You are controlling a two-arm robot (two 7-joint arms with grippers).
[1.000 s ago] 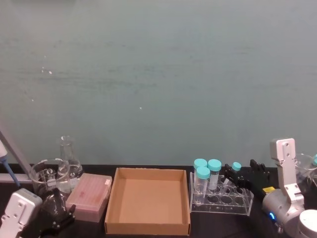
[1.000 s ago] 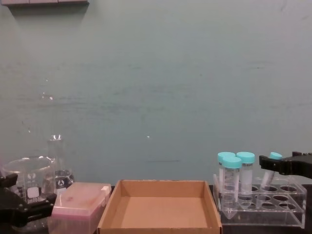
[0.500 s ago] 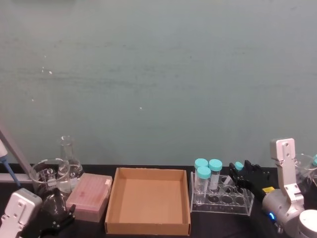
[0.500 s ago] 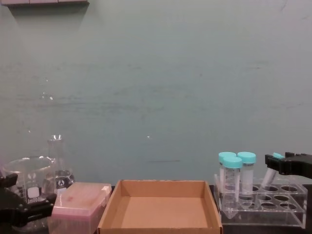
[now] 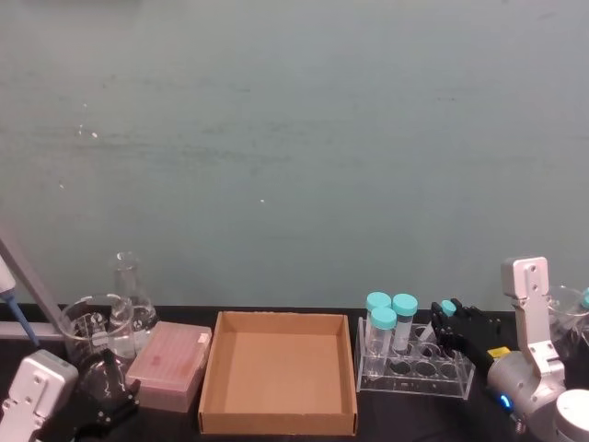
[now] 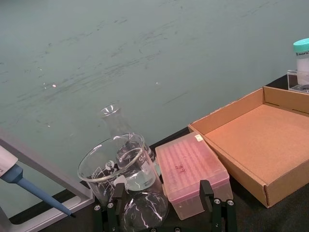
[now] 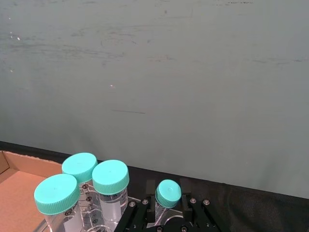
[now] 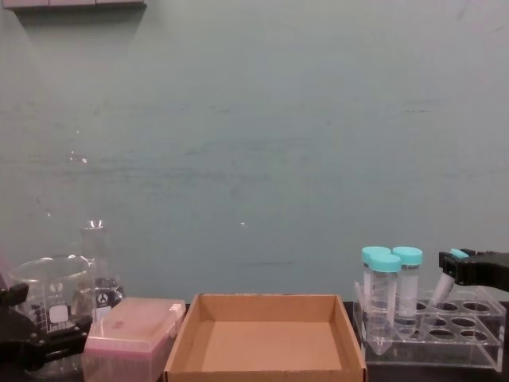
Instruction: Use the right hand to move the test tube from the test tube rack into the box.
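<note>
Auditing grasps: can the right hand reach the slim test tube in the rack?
Likely yes: jaws of the right hand look closed on the test tube below its cap; wider tubes stand clear.

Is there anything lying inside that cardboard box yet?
No, the box shows only its bare brown floor, and the test tube stands tilted in the test tube rack.

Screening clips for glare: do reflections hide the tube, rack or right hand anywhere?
Right wrist view: the tube is evenly lit in the right hand, no glare. Chest view: the rack has faint edge highlights, holes readable. Head view: small bright specks on the wall. Left wrist view: highlights on the beaker by the parked left hand.
</note>
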